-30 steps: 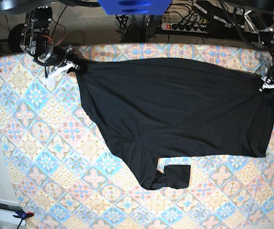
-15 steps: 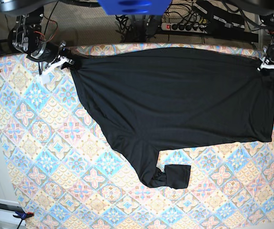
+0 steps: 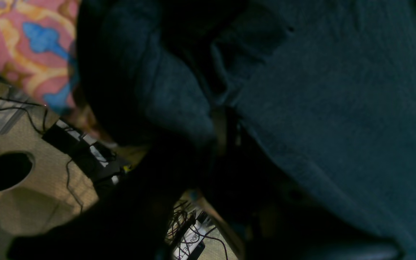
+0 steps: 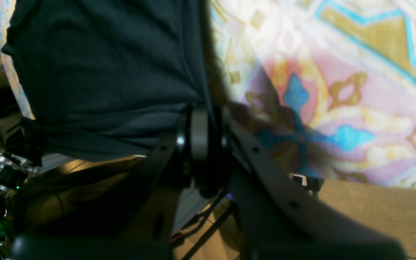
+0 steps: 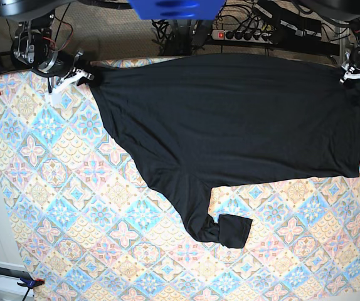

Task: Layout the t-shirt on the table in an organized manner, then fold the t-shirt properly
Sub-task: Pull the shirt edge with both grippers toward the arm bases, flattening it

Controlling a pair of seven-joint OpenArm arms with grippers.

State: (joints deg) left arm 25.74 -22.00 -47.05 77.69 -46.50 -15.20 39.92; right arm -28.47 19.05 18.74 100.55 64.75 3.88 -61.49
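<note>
T-shirt [image 5: 230, 125] fabric lies mostly flat along the far edge of the table [image 5: 61, 207], one corner pinched in my left gripper [image 5: 356, 73], the other in my right gripper [image 5: 83, 76]. Layout is nearly done; one sleeve is bunched toward the near side, and folding is not begun. Cables and a power strip [image 5: 243, 34] lie beyond the far edge.

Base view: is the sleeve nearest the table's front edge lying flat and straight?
No. The sleeve of the t-shirt is twisted, with its cuff end folded sideways on the table.
</note>
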